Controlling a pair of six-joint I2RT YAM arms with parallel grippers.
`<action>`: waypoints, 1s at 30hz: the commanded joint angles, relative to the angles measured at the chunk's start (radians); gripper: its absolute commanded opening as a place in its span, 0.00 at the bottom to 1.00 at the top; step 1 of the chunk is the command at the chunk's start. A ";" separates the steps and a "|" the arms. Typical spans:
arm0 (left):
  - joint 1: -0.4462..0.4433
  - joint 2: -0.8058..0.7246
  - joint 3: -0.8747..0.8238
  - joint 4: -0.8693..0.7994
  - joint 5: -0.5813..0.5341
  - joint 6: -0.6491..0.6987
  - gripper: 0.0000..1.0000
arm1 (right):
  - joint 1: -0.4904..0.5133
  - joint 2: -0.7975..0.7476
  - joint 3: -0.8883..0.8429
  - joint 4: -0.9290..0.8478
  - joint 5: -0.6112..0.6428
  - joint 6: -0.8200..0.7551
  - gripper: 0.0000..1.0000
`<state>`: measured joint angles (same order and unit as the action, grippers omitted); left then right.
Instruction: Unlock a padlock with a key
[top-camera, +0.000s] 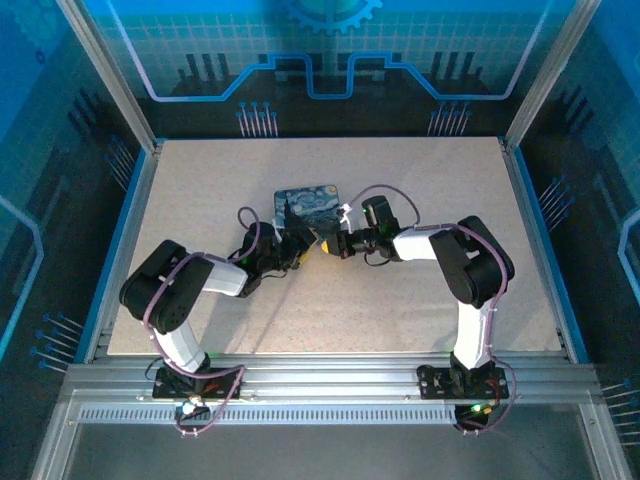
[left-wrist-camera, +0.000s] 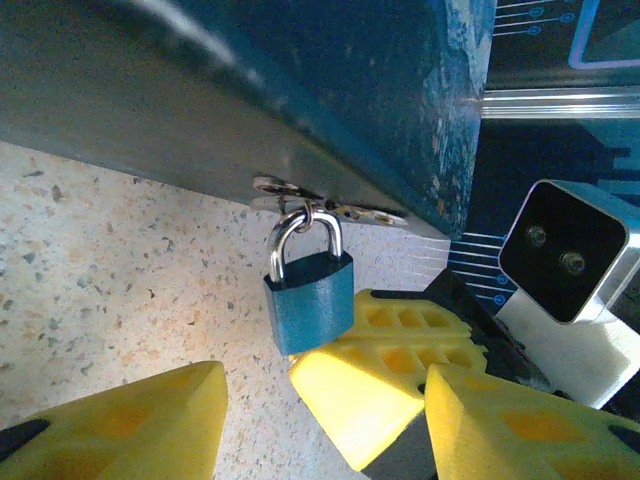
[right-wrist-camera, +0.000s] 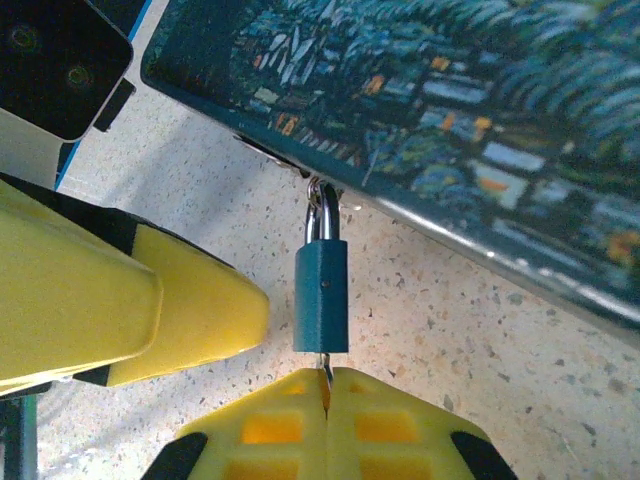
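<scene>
Padlock (right-wrist-camera: 321, 295) is hanging at frame centre in the right wrist view, from a thin metal hasp (left-wrist-camera: 318, 205) on the lower edge of the box (right-wrist-camera: 480, 130). Its body is a matte teal-blue rectangle, and a polished silver shackle is looping through the hasp.

Key (right-wrist-camera: 325, 365) is showing as a thin metal sliver just under the padlock's base, touching it. Cannot tell whether it is seated in the keyway.

Right gripper (right-wrist-camera: 327, 385) is pinching the key, with its yellow waffle-moulded fingers pressed together and no gap between them.

Left gripper (left-wrist-camera: 325, 385) is standing wide. Its yellow fingers (left-wrist-camera: 130, 420) are sitting at the lower left and lower right of the left wrist view, and the padlock is hanging above the gap, apart from both.

In the top view, left arm (top-camera: 190, 285) and right arm (top-camera: 470, 265) are reaching in from the bottom corners. Elbows are bending outward and the wrists are meeting at mid-frame, just below the box.

The box is carrying a swirly night-sky print on its lid, above smooth dark sides. It is resting on the table (top-camera: 400, 300), a pale, speckled, stone-like surface.
</scene>
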<state>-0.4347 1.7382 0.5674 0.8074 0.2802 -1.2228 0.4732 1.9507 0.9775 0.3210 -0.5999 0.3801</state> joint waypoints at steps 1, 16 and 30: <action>-0.001 0.022 -0.012 0.081 -0.032 -0.037 0.54 | 0.014 -0.019 0.036 0.001 -0.047 0.055 0.02; -0.001 0.099 0.003 0.143 -0.030 -0.084 0.51 | 0.029 -0.012 0.031 0.036 -0.070 0.179 0.02; -0.005 0.145 0.027 0.181 -0.028 -0.100 0.40 | 0.040 0.009 0.034 0.084 -0.073 0.308 0.03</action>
<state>-0.4347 1.8633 0.5724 0.9489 0.2501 -1.3113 0.4923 1.9511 0.9802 0.3336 -0.6289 0.6418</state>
